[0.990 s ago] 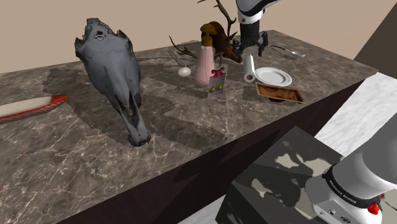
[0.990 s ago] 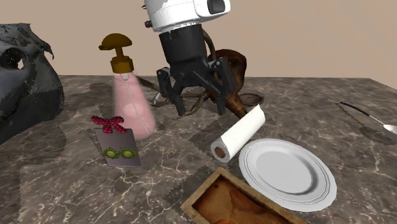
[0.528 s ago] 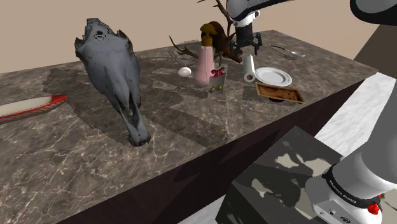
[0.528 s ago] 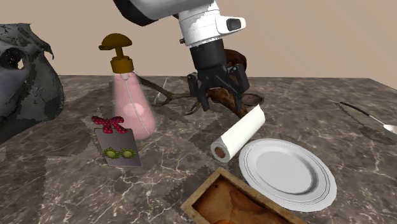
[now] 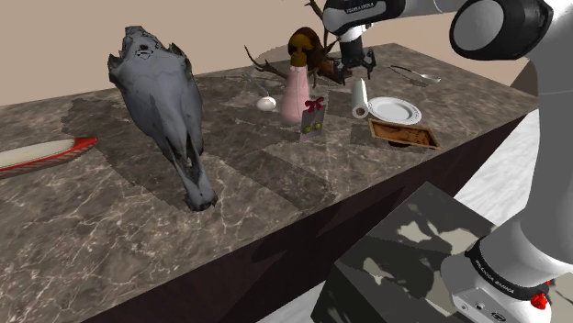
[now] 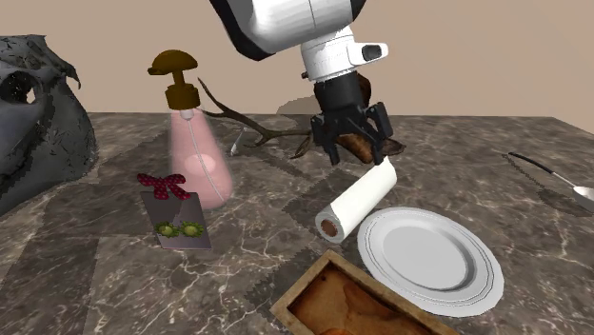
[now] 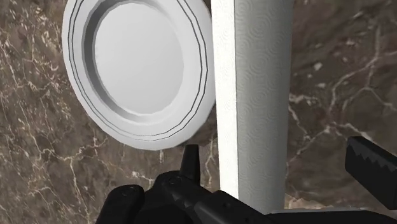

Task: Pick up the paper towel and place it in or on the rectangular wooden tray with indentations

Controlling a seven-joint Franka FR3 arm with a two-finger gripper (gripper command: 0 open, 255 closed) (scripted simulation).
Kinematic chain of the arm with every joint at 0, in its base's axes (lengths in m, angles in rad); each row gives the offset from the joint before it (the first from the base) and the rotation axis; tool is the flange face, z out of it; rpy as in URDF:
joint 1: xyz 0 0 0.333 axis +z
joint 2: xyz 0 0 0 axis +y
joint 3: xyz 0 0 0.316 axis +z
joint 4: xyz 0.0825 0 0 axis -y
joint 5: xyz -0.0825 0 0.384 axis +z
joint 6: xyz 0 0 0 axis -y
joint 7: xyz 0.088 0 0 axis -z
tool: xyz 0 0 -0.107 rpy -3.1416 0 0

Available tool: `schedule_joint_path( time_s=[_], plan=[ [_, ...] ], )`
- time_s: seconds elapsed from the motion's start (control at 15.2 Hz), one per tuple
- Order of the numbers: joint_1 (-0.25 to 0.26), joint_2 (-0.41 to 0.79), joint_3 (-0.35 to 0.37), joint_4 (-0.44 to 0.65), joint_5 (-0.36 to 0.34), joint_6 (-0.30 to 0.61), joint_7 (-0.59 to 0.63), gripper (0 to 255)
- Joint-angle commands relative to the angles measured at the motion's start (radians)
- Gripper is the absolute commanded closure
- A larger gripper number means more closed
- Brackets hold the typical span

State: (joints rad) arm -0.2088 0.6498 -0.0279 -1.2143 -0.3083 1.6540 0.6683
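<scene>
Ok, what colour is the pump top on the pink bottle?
Brown pump top, golden-brown collar below; clearest in the second exterior view.

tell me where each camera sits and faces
Shoulder view: behind the stand, looking down the dark marbled counter; stand, white arm show.
Second exterior view: low over the counter, facing the white paper towel roll; black gripper shows.
Wrist view: on the gripper, looking down at the roll; fingers show.
All share the roll and round white plate.

Dark marble worktop [image 5: 275,174]: a large grey animal skull [image 5: 170,110] lies across its middle. A pink pump bottle [image 6: 195,157] stands upright, with a small card [image 6: 176,217] bearing a red bow just in front. A white plate [image 6: 428,259] lies toward the front edge, and a spoon [image 6: 552,176] near the far corner.
</scene>
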Motion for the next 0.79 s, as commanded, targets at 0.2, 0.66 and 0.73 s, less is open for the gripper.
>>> schedule_joint_path(
  time_s=[0.2, 0.66, 0.73],
  plan=[
    [-0.015, 0.013, -0.006, -0.07, -0.005, 0.061, 0.009, 0],
    [-0.017, 0.013, -0.006, -0.078, -0.006, 0.069, 0.01, 0],
    [-0.017, 0.013, -0.006, -0.078, -0.005, 0.069, 0.01, 0]
  ],
)
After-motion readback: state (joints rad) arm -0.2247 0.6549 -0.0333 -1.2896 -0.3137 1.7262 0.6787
